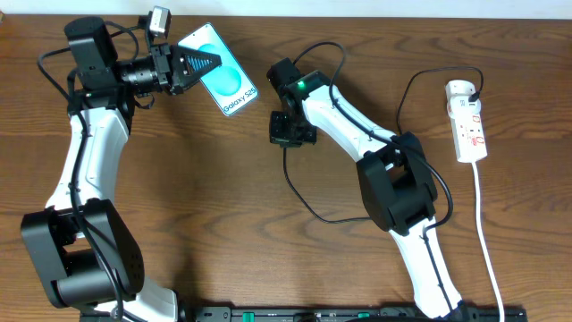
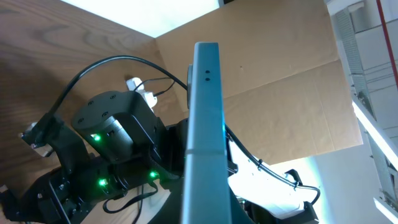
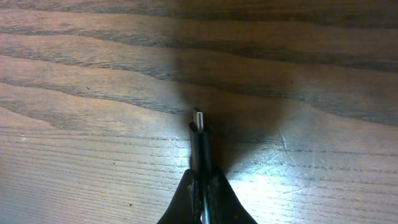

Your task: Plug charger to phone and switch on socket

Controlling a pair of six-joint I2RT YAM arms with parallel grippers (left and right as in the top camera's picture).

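Observation:
The phone, turquoise screen up, is held at the table's back left with my left gripper shut on its edge. In the left wrist view the phone stands edge-on, hiding the jaws. My right gripper hangs over the table's middle, right of the phone and apart from it. It is shut on the charger plug, whose metal tip pokes out over bare wood. The charger cable loops back under the right arm towards the socket, a white strip at the far right.
The socket's white lead runs down to the front edge. The right arm crosses the table between phone and socket. A brown cardboard wall stands at the table's right side. The socket shows small past the right arm.

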